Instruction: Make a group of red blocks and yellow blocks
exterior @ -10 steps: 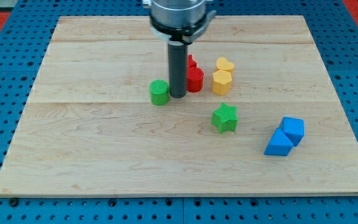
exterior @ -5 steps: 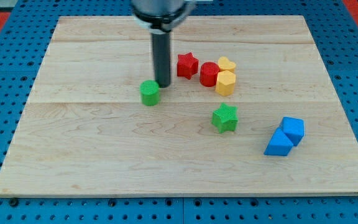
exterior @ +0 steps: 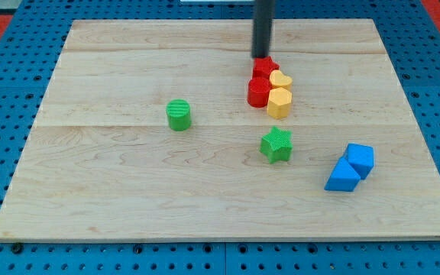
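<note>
So my tip (exterior: 263, 56) is sitting right at the top edge of the red star-shaped plastic block (exterior: 263, 67), on the side facing the view's top. No jaws or hand here, it's just a plain dark rod, so there's nothing to open or close. My read is that it's parked behind the star so a push toward the view's bottom would press it into the others.

The star is tucked against the red cylinder block (exterior: 258, 92), and beside those, on the view's right, sit the yellow heart-shaped block (exterior: 280, 79) and the yellow hexagonal block (exterior: 279, 102). All four look touching or near enough, so the red-and-yellow group seems pretty much made.

The rest sits apart: a green cylinder block (exterior: 179, 114) off to the view's left, a green star block (exterior: 276, 144) below the cluster, and two blue blocks (exterior: 350, 167) pressed together at lower right.

Surface is a pale wooden board (exterior: 113, 191) made of planks, lying on a blue perforated base (exterior: 6, 252), with a bit of red showing in the top corners.
</note>
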### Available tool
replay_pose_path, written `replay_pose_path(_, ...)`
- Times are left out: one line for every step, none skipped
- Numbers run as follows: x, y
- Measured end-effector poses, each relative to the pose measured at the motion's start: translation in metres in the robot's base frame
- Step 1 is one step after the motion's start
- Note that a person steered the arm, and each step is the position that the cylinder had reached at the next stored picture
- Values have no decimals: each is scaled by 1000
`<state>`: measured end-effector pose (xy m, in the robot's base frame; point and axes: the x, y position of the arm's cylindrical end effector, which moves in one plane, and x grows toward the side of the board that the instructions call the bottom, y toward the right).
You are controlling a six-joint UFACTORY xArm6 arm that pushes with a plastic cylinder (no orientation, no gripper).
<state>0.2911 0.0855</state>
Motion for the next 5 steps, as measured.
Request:
replay_pose_path(13, -4)
replay_pose_path(13, 0)
replay_pose_path(7, 115)
replay_pose_path(81, 171)
replay_pose_path(165, 201)
